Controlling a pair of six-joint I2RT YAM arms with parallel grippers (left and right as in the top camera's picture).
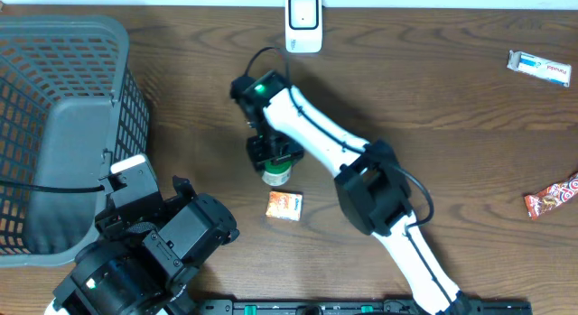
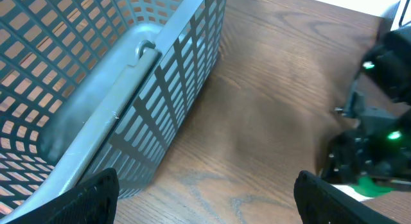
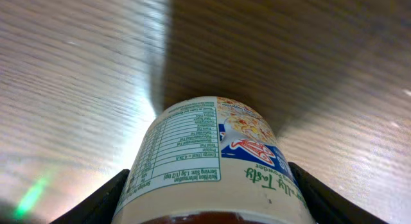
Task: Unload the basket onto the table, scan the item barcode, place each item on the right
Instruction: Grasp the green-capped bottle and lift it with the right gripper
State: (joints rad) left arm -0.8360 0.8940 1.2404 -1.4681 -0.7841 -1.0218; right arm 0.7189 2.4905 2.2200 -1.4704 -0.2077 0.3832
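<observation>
Setting: a brown wood-grain table [image 1: 452, 125] seen from above, with two robot arms reaching over it.
Task item: a jar [image 1: 275, 178] with a green lid stood on the table near its middle, directly under the tip of the right arm.
Jar label: in the right wrist view the jar [image 3: 205, 153] filled the lower frame, showing a white nutrition panel with green print and, beside it, a blue and red logo over a food picture.
Right gripper: the right gripper [image 1: 275, 165] was clamped on the jar, its dark fingers [image 3: 96, 201] pressed against both sides of it.
Left gripper: the left gripper [image 2: 205, 201] hung with its black fingertips [image 2: 87, 198] wide apart and nothing between them, high over bare wood next to the basket.
Basket: a grey plastic mesh basket [image 1: 54, 44] sat at the left edge of the table, just beside the left arm.
Scanner: a small white scanner [image 1: 303, 23] stood at the far edge of the table, beyond the jar and apart from it.
Other items: a small orange packet [image 1: 284, 205] lay near the jar on the side towards the robot; a white wrapped bar [image 1: 539, 69] lay at the far right; a red snack wrapper [image 1: 551, 198] lay at the right edge.
</observation>
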